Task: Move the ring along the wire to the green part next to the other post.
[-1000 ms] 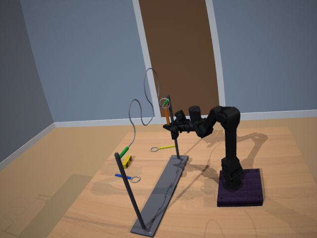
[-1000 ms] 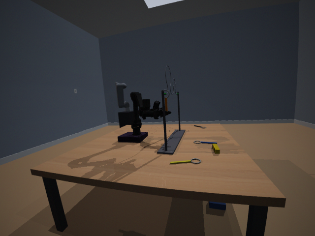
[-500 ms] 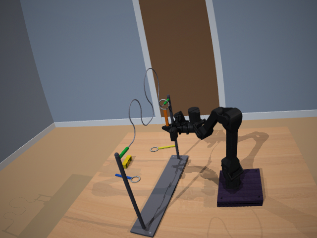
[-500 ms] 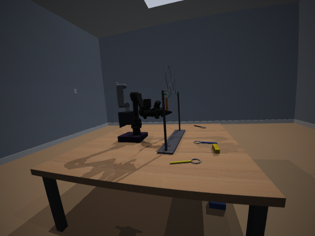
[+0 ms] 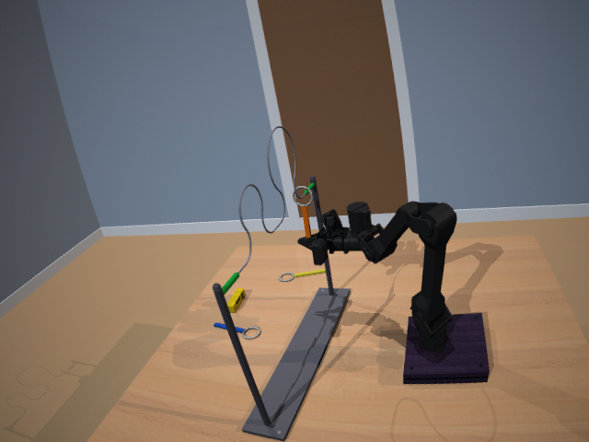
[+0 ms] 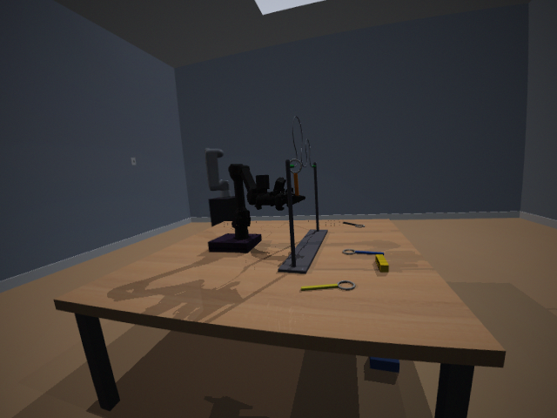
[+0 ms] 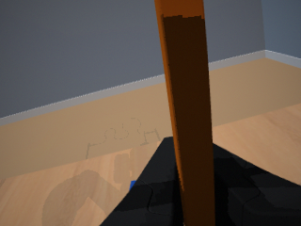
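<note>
The grey ring (image 5: pixel 302 194) (image 6: pixel 295 165) hangs by the short green part (image 5: pixel 310 186) of the wire next to the far post (image 5: pixel 323 247) (image 6: pixel 290 216). Its orange handle (image 5: pixel 306 222) (image 6: pixel 296 183) (image 7: pixel 184 88) points straight down. My gripper (image 5: pixel 307 240) (image 6: pixel 298 197) is shut on the lower end of the handle. The thin grey wire (image 5: pixel 275 157) (image 6: pixel 298 135) loops up and then down to the other green part (image 5: pixel 230 282) by the near post (image 5: pixel 240 352) (image 6: pixel 316 198). Both posts stand on a dark base plate (image 5: pixel 304 361) (image 6: pixel 310 252).
On the table lie a yellow-handled ring (image 5: pixel 304 274) (image 6: pixel 327 286), a blue-handled ring (image 5: pixel 236 328) (image 6: pixel 362 252) and a yellow block (image 5: pixel 236 299) (image 6: pixel 381 262). A small dark tool (image 6: pixel 352 223) lies farther back. My arm's base (image 5: pixel 445 349) (image 6: pixel 234 243) stands beside the plate.
</note>
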